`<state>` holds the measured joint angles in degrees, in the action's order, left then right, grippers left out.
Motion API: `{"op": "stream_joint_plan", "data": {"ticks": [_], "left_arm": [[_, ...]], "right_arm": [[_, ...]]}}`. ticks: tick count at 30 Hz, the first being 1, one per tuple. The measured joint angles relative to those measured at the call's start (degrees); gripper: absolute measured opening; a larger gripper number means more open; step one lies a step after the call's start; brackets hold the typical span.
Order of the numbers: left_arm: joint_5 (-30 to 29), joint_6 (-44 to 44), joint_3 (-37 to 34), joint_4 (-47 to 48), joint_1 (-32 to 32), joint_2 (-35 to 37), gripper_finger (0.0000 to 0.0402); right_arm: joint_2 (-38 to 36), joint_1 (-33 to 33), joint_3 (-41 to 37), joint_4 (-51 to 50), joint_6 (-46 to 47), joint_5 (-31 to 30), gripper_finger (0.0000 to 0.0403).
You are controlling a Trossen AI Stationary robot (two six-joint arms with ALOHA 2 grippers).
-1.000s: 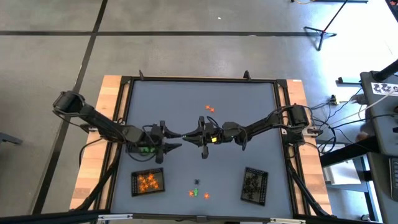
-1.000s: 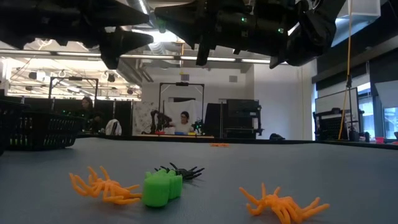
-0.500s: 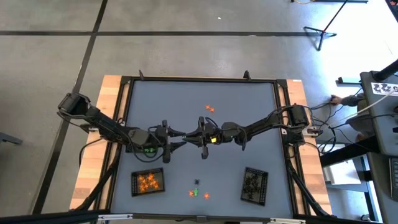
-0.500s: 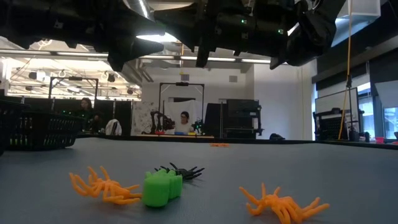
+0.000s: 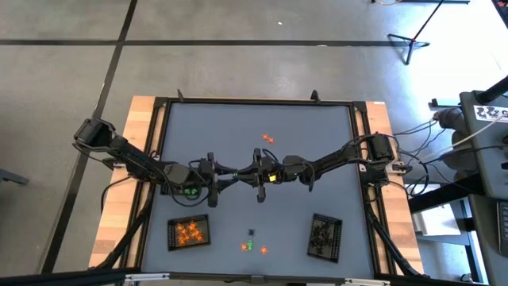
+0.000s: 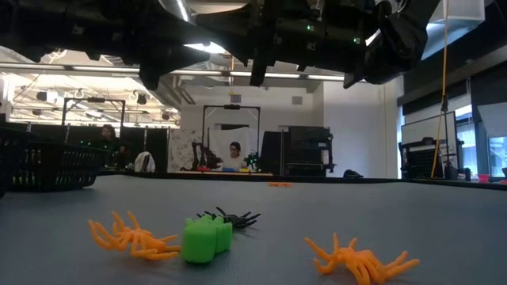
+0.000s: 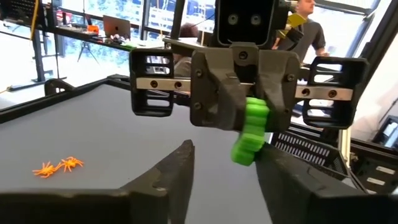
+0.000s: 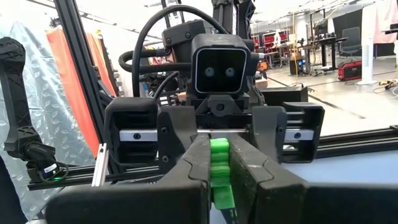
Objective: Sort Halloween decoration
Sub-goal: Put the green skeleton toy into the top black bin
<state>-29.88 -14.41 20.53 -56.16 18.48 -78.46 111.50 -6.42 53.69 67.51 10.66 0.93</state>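
A small bright green trinket (image 8: 219,165) hangs above mid-table, with my right gripper (image 8: 219,182) shut on it. My left gripper (image 7: 227,168) faces it level and nose to nose (image 5: 235,174), open. Its two fingers stand on either side of the trinket's free end (image 7: 244,152), which is close to one finger. More trinkets lie on the table near its front edge: two orange spiders (image 6: 131,236) (image 6: 356,260), a green piece (image 6: 206,237) and a black spider (image 6: 231,218). Another orange pair (image 5: 268,139) lies farther back. My right gripper pinches the green trinket's middle (image 8: 219,155) between its two fingers, which lie level and come from the table's right. The trinket is lifted clear of the table, and its free end (image 7: 249,134) juts out past the fingertips, slanting down. My left gripper: I cannot tell whether its finger (image 7: 273,168) touches the trinket.
Three black mesh trays stand on the table. One with orange pieces (image 5: 189,232) is at the near left and one with black pieces (image 5: 325,237) at the near right. The third, with green pieces (image 5: 189,191), is under my left arm. People sit in the room beyond.
My left gripper has edged toward the table's right, closing in on my right gripper and the green trinket, and has turned slightly. My right gripper has kept still with the trinket.
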Motion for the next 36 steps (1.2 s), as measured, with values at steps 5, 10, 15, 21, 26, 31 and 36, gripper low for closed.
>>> {"op": "stream_joint_plan", "data": {"ticks": [5,10,15,21,26,31,36], "left_arm": [[1.3,0.0,0.0,-0.1,0.0,0.0,0.0092],[3.3,0.0,0.0,-0.1,0.0,0.0,0.0016],[4.1,0.0,0.0,0.3,0.0,0.0,0.001],[4.1,1.2,0.1,10.1,0.0,3.6,0.0003],[4.3,-1.9,0.1,28.7,0.3,14.6,0.0002],[4.8,-10.7,2.0,56.2,2.1,28.5,0.0001],[7.8,-25.9,9.5,90.4,4.3,34.8,0.0004]], "right_arm": [[0.0,0.0,0.0,0.0,0.0,-0.2,0.0028],[0.0,0.0,0.0,-0.1,1.3,-0.2,0.0028],[0.0,-0.1,0.0,-0.3,1.3,0.0,0.0042],[0.0,-1.1,0.1,-1.3,0.6,-0.4,0.0128],[0.0,-1.1,0.1,-1.6,0.2,-0.1,0.0198],[0.0,-1.1,0.0,-1.6,0.9,0.0,0.0226],[0.0,-1.1,0.0,-1.6,1.0,0.1,0.0224]]}}
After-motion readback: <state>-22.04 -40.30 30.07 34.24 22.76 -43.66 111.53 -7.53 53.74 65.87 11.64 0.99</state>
